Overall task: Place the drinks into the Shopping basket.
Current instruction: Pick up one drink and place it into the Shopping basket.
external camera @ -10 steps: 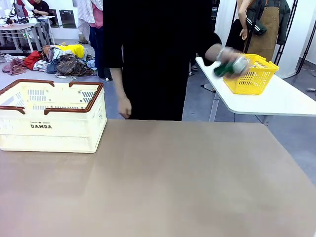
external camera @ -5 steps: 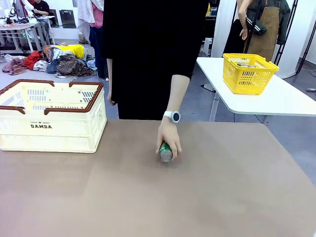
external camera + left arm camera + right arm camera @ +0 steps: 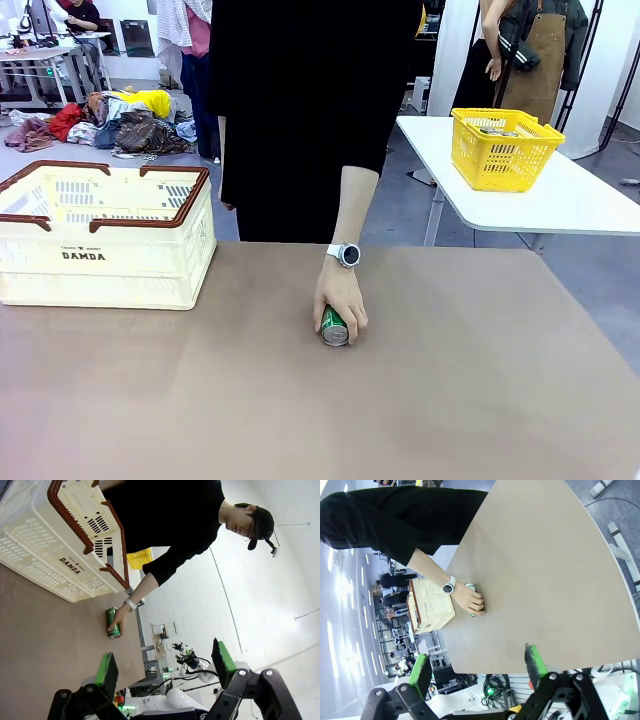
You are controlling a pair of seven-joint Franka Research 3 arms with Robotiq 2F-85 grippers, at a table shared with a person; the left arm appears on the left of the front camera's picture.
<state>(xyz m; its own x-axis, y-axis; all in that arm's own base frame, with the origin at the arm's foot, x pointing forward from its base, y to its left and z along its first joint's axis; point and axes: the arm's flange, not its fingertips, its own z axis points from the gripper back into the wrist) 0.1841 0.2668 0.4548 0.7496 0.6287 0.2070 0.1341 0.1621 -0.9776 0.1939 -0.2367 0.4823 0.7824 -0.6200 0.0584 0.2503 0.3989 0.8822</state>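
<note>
Green can (image 3: pixel 334 328) now lies on table (image 3: pixel 450 400), person's hand (image 3: pixel 341 298) seemingly still gripping.

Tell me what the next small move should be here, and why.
Probably wait until the person's hand lifts off: it covers the slim green drink can lying on its side on the brown table, and the left gripper and right gripper both stand open, holding nothing.
</note>
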